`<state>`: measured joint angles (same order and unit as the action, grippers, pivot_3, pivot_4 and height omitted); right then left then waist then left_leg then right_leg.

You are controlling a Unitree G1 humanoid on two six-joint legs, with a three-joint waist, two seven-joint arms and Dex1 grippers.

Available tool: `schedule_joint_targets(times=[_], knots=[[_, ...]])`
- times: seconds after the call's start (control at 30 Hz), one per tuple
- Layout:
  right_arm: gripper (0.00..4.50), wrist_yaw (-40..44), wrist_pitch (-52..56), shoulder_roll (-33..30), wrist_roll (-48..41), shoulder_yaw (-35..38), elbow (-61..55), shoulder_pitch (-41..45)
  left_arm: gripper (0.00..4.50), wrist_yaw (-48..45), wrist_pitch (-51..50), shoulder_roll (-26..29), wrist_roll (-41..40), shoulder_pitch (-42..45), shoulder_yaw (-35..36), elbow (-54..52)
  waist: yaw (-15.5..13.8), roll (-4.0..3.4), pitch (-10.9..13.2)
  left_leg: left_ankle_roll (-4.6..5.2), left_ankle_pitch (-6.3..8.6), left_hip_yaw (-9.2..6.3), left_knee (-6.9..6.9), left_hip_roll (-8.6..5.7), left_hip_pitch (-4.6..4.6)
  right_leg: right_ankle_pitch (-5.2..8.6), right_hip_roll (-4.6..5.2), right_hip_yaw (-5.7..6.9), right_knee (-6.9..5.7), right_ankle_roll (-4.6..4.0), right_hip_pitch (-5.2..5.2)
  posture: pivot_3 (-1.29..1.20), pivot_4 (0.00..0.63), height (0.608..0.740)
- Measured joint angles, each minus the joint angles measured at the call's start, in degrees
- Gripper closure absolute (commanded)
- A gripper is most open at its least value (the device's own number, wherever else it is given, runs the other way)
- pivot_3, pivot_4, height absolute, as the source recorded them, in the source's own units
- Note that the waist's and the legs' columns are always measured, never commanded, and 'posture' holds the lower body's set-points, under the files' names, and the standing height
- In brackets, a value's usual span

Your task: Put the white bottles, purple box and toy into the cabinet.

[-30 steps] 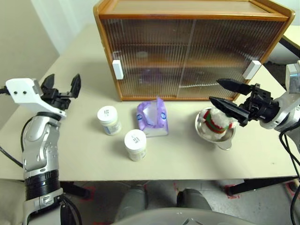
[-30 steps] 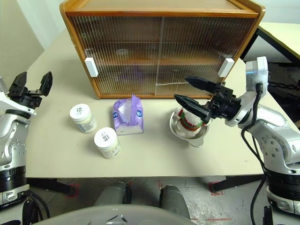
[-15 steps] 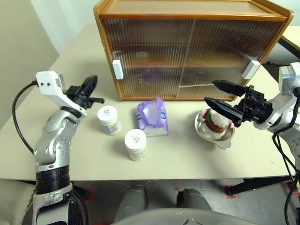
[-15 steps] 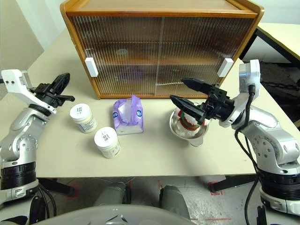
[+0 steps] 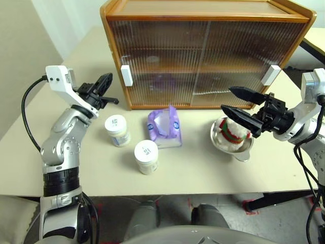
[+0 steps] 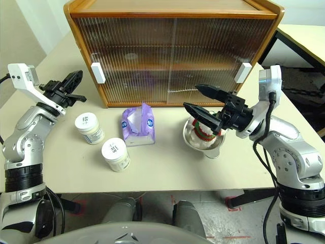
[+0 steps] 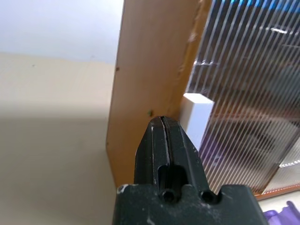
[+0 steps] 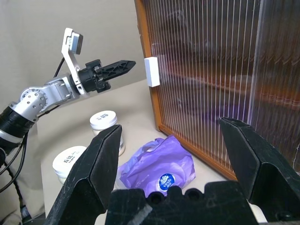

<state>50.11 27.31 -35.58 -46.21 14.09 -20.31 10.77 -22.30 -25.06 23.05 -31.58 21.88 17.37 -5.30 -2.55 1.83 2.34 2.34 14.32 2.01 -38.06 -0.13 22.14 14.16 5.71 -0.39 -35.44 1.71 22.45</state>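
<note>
Pointing its pinched-together, empty fingers at the white handle (image 5: 127, 75), the left gripper (image 5: 105, 84) looks set to slide the cabinet (image 5: 203, 30) door, while the right gripper (image 5: 238, 103) waits wide open, empty, over the toy (image 5: 232, 131).

Left hand (image 5: 108, 84) closed, empty, near cabinet (image 5: 203, 56) handle (image 5: 126, 75).

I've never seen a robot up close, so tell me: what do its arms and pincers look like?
Both arms are chunky silver-grey metal segments with black ribbed rings at the joints and thin black cables looping alongside. Each wrist carries a white boxy block. The left pincer and right pincer are matte black, each with two long fingers tapering to points.
</note>
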Motion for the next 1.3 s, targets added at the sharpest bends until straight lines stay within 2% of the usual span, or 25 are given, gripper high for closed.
schedule_joint_targets(times=[0.8,1.3], knots=[[0.0,-1.57,-0.01,0.46,0.02,0.04,-0.91,-0.16,4.49,-4.53,4.29,-1.64,2.59,3.32,-2.82,10.44,0.18,0.03,-0.01,0.08,-0.05,0.02,-0.07,-0.02,0.01,-0.04,0.0,-0.02,-0.03,0.03,0.0,0.0,0.0,0.74],[0.0,-2.25,0.0,0.55,-0.02,0.05,-1.83,-0.34,4.49,-5.62,4.59,-2.03,3.01,4.37,-3.63,10.68,0.27,0.03,-0.01,0.09,-0.05,0.02,-0.11,-0.03,0.01,-0.07,0.0,-0.02,-0.05,0.05,-0.01,-0.01,0.0,0.74]])
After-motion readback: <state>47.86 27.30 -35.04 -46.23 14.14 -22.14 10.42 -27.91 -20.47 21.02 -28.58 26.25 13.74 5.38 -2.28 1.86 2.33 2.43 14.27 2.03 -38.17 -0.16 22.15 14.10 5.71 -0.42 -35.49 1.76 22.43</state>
